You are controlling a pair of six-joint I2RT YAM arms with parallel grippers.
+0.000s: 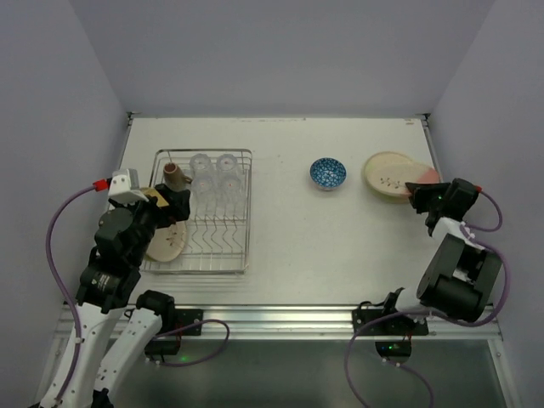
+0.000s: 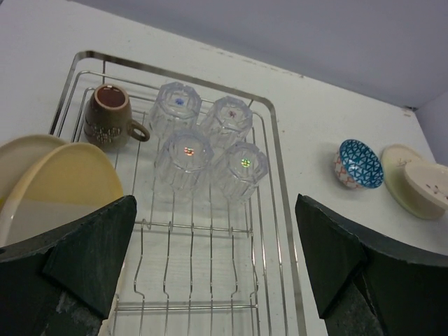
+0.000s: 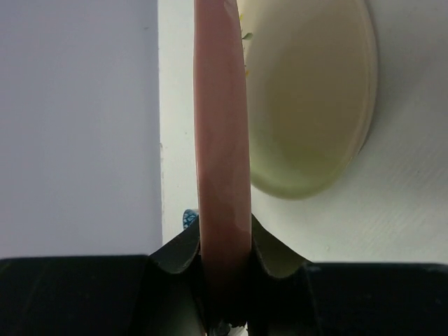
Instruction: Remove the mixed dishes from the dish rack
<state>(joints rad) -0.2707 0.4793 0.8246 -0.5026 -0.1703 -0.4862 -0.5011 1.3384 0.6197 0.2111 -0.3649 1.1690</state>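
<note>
The dish rack (image 1: 243, 212) (image 2: 276, 161) stands at the table's left. In it are several clear glasses (image 1: 214, 177) (image 2: 206, 143) standing upside down, a brown mug (image 1: 174, 176) (image 2: 110, 117) at the far left corner, and cream plates (image 1: 166, 242) (image 2: 59, 182) on edge at the left side. My left gripper (image 1: 176, 206) (image 2: 213, 266) hovers open over the rack's wires, holding nothing. A blue-patterned bowl (image 1: 328, 172) (image 2: 360, 163) and a cream plate (image 1: 384, 174) (image 3: 308, 98) lie on the table at the right. My right gripper (image 1: 422, 197) (image 3: 224, 252) is shut on the pink end of another cream plate, holding it tilted partly over the first.
Grey walls close in the table on three sides; the right wall runs close behind the right gripper. A metal rail edges the table's near side, where both arm bases and their purple cables sit.
</note>
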